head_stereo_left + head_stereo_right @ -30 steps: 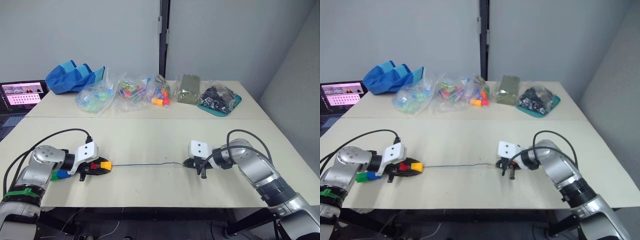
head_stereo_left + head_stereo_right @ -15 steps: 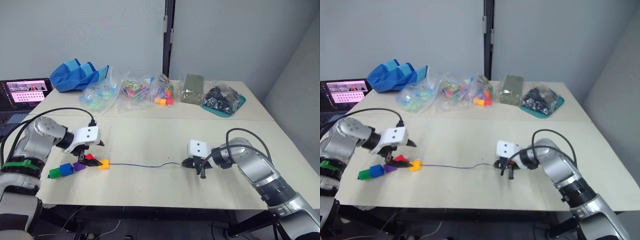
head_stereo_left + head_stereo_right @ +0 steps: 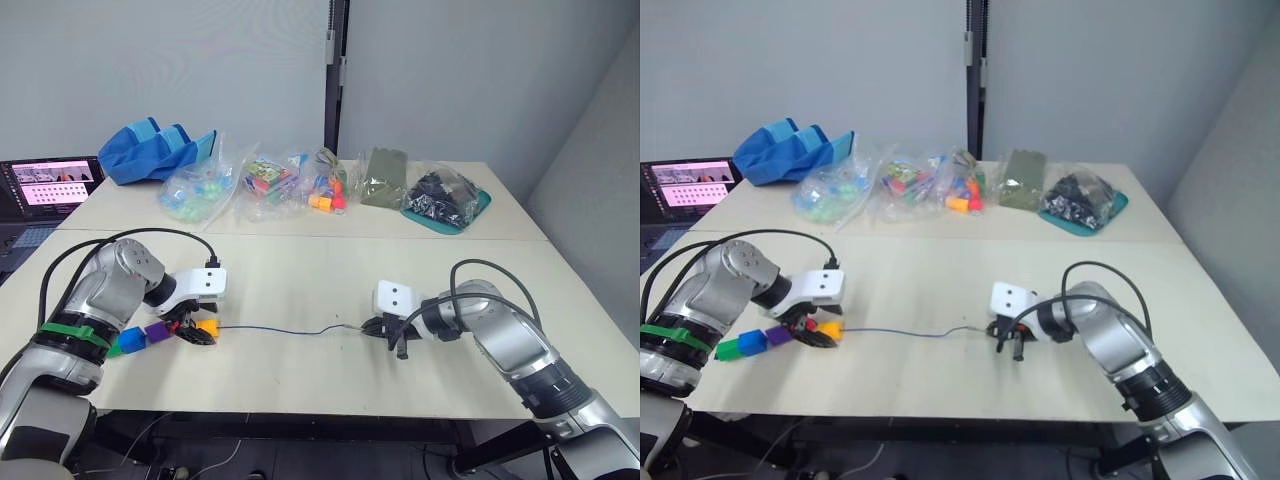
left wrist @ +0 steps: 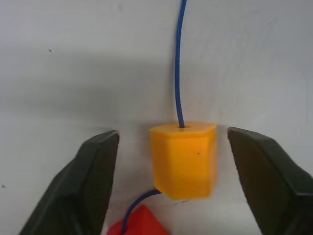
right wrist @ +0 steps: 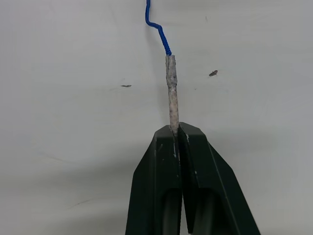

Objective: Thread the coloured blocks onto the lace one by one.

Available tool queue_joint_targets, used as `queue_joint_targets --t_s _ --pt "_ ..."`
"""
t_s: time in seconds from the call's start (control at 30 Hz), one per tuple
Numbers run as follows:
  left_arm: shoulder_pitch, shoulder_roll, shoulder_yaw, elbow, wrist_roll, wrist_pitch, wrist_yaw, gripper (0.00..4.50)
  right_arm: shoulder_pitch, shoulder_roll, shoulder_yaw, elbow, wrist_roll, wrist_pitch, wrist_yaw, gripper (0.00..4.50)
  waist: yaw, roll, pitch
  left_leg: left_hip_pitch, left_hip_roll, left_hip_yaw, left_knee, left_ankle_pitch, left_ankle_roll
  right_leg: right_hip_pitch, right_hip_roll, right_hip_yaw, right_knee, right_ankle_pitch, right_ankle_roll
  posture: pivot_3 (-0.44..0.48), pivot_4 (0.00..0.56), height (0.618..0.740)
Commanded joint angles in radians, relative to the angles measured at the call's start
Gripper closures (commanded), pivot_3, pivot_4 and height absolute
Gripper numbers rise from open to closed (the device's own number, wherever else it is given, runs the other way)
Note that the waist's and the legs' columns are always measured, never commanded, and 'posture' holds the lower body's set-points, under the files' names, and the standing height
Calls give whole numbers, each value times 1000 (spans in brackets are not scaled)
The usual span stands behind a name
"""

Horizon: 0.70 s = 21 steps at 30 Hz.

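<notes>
At nine o'clock on the tabletop [image 3: 300,290], the left pincer [image 4: 171,171] spreads wide around the yellow-orange block [image 4: 183,157]; the right pincer [image 5: 178,134], at three o'clock, clamps the lace [image 3: 280,329] by its tip, leaving it slack.

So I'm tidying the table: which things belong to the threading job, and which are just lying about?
In the job:
- thin dark-blue lace, pale tip pinched by the right gripper
- yellow-orange cube, between the open left gripper fingers
- red, purple, blue, green cubes

Lying about:
- clear toy bags
- blue cloth bag
- laptop

smooth plastic yellow-orange block [image 4: 184,157], braided lace [image 4: 179,63], matt table [image 4: 73,63]
</notes>
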Motion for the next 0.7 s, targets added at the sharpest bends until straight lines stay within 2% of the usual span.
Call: queue_joint_targets --t_s 0.03,0.13,0.17,0.4,0.5,0.7 --pt "9 1 4 -33 3 -2 10 2205 -9 -11 -42 -15 16 0 -2 4500 2 0 0 0 0 0 0 0 0 0 0 0 0 0 0 0 150 740" --pt "0 5 -2 -24 19 -47 23 3158 2 -37 -58 -28 25 4 13 4500 3 0 0 0 0 0 0 0 0 0 0 0 0 0 0 0 150 740" --pt "-9 13 -6 -13 28 -76 23 3210 10 -52 -67 -28 29 3 21 4500 4 0 0 0 0 0 0 0 0 0 0 0 0 0 0 0 150 740" --pt "-47 70 -10 69 65 -222 8 3211 69 -146 -110 -6 43 -19 55 4500 0 0 0 0 0 0 0 0 0 0 0 0 0 0 0 0 150 740" --pt "-64 70 12 123 32 -275 -20 3211 111 -182 -119 8 47 -21 70 4500 2 0 0 0 0 0 0 0 0 0 0 0 0 0 0 0 150 740" --pt "-81 81 9 197 55 -350 -10 3211 159 -189 -137 14 56 -25 64 4500 2 0 0 0 0 0 0 0 0 0 0 0 0 0 0 0 150 740"
